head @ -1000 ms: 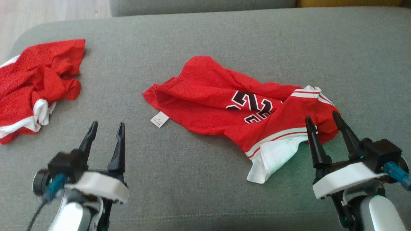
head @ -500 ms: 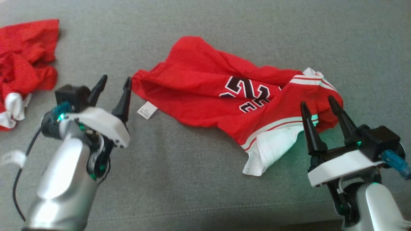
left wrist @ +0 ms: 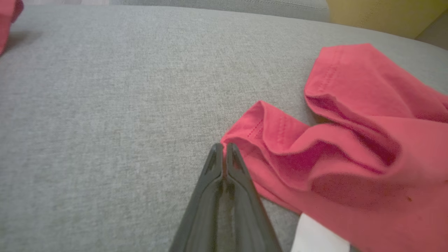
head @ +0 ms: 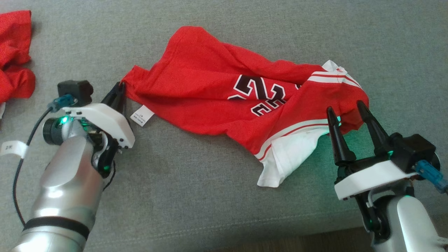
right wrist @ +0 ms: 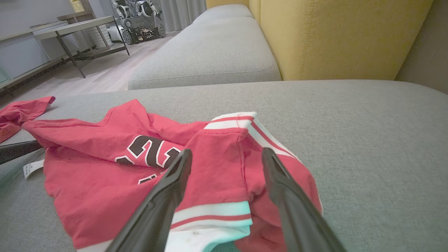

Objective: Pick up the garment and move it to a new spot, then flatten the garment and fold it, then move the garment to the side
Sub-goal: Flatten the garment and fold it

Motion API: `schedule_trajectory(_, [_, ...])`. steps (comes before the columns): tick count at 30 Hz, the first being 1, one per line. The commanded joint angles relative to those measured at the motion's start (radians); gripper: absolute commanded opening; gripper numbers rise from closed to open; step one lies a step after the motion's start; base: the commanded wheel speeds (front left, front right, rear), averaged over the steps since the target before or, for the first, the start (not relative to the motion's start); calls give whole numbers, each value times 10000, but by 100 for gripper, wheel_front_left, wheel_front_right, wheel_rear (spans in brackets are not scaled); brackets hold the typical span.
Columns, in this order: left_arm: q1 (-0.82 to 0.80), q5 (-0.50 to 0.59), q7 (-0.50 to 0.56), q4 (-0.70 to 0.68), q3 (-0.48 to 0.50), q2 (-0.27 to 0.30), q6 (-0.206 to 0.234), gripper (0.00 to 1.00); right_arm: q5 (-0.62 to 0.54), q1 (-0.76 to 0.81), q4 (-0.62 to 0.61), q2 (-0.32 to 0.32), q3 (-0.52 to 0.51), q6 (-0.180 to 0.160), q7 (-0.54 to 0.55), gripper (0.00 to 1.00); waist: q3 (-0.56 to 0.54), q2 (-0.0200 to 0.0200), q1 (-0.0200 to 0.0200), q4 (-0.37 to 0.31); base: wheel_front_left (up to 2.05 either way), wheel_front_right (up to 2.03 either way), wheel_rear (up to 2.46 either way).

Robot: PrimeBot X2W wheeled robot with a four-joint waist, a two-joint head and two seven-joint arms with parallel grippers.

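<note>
The garment (head: 210, 94) is a red jersey with dark numbers and white-striped trim, lying crumpled across a grey sofa cushion (head: 196, 196). My left gripper (head: 120, 87) is shut on its left corner; in the left wrist view the two fingers (left wrist: 224, 150) meet with the red hem (left wrist: 350, 157) pinched at their tips. My right gripper (head: 344, 106) stands open at the jersey's right end, its fingers straddling the bunched red and white fabric (right wrist: 224, 175) just above it. A white label (head: 141, 115) hangs beside the left corner.
A second red and white garment (head: 14, 52) lies heaped at the cushion's far left. The cushion's front edge (head: 297, 234) runs along the bottom of the head view. A yellow backrest (right wrist: 332, 35) rises behind the cushion, with another grey seat (right wrist: 210, 59) beyond.
My left gripper has travelled forward and right to the jersey's left corner and shut on it. The head camera tilted, shifting the whole picture. The right gripper stays open in place.
</note>
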Motion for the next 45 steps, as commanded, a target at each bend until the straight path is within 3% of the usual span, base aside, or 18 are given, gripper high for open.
schedule_trajectory(1, [-320,-88,-114,-21,175,228,-35,0,33,-248,-303,51,180,-7,-81,100,-5,0,0,1,0,0,0])
schedule_trajectory(8, [-507,-269,-660,510,-100,104,-142,0,-141,108,-404,19,153,-7,175,100,-82,0,0,54,0,0,0])
schedule_trajectory(19, [-273,-560,-1074,434,-397,66,-173,0,-290,988,-373,-175,1813,-7,995,100,-139,0,0,223,0,0,0])
schedule_trajectory(23, [-262,-657,-1142,328,-563,12,-176,0,-494,516,218,-252,2309,-7,1357,100,-67,0,0,335,0,0,0])
schedule_trajectory(32, [-309,-888,-1214,109,-865,-2,-177,0,-832,-20,1705,-179,2187,-7,1606,100,96,0,0,558,0,0,0])
schedule_trajectory(33, [-305,-913,-1220,86,-892,4,-177,0,-817,-36,1820,-145,2107,-7,1542,91,104,0,0,577,0,0,0])
schedule_trajectory(34, [-293,-936,-1227,64,-917,16,-177,0,-846,-22,1907,-111,1975,-7,1473,41,102,0,0,593,0,0,0])
schedule_trajectory(35, [-279,-958,-1234,40,-931,30,-177,0,-844,18,1949,-71,1827,-7,1374,0,97,0,0,608,0,0,0])
schedule_trajectory(45, [306,-998,-1281,-910,-312,383,12,0,-433,674,1189,132,949,-7,378,0,-207,0,0,486,0,0,0])
